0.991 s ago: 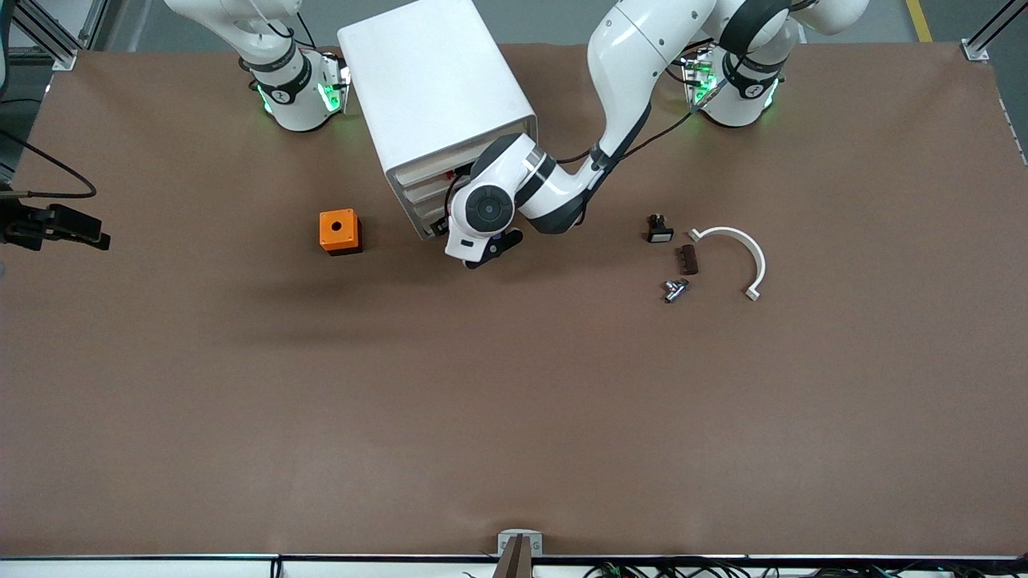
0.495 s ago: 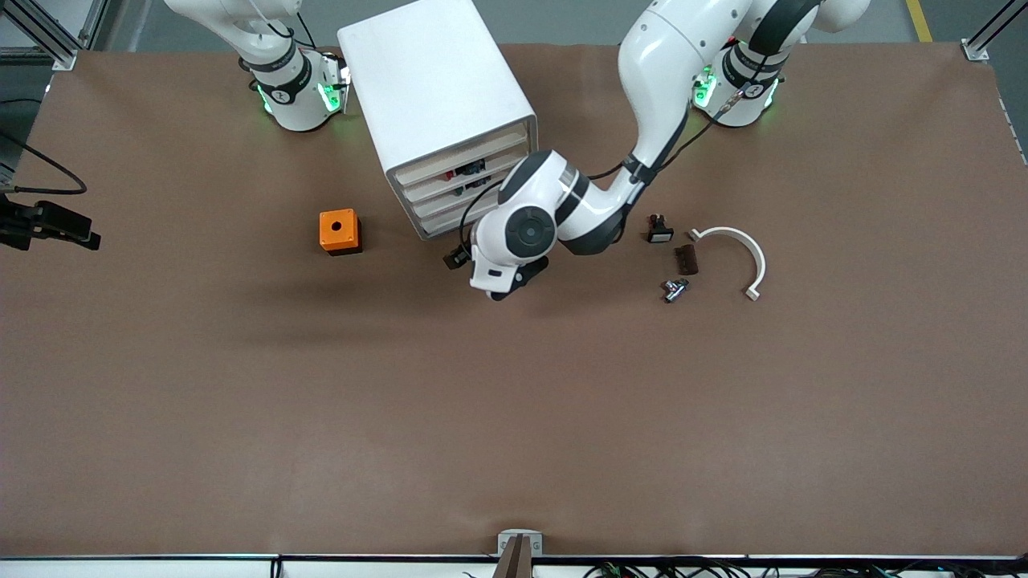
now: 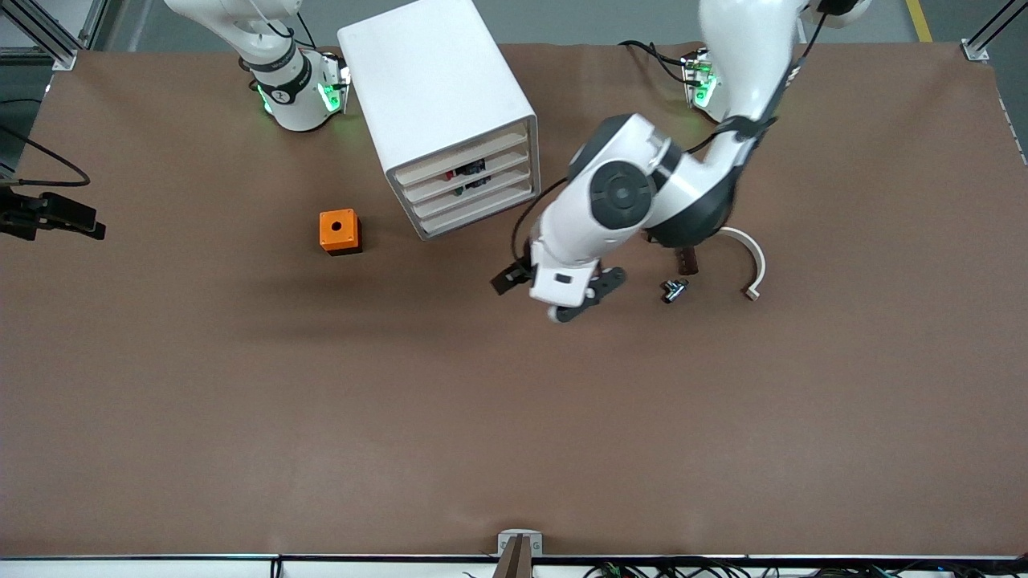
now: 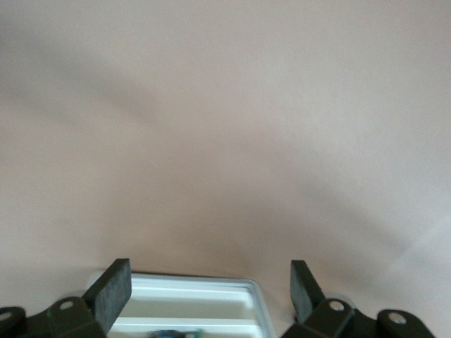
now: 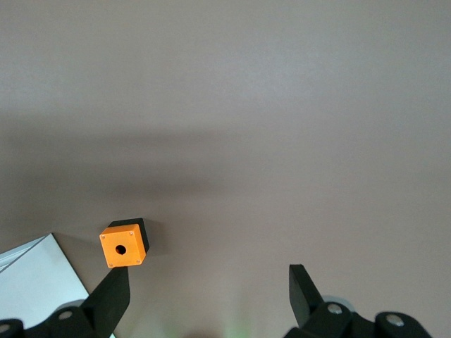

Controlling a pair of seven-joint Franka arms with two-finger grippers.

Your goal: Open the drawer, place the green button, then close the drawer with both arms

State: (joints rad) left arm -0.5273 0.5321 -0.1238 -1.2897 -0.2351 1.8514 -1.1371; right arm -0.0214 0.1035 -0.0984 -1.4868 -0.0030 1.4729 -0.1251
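The white four-drawer cabinet (image 3: 438,96) stands near the robots' bases. All its drawers look pushed in, including the drawer (image 3: 475,198) third from the top. Small dark bits (image 3: 466,172) show through the cabinet's front, and I cannot tell if the button is among them. My left gripper (image 3: 580,301) hangs open and empty over bare table, between the cabinet and the small parts. In the left wrist view the left gripper (image 4: 208,292) frames a white cabinet edge (image 4: 211,303). My right gripper (image 5: 204,296) is open, high above the table, with nothing in it.
An orange box with a hole (image 3: 340,231) sits beside the cabinet toward the right arm's end, also seen as the orange box (image 5: 123,245). Toward the left arm's end lie a white curved piece (image 3: 753,261), a brown block (image 3: 687,259) and a metal fitting (image 3: 675,289).
The left arm has drawn back from the cabinet's front, rising and swinging toward the small parts, so the drawer fronts now show. The right arm has hardly moved.
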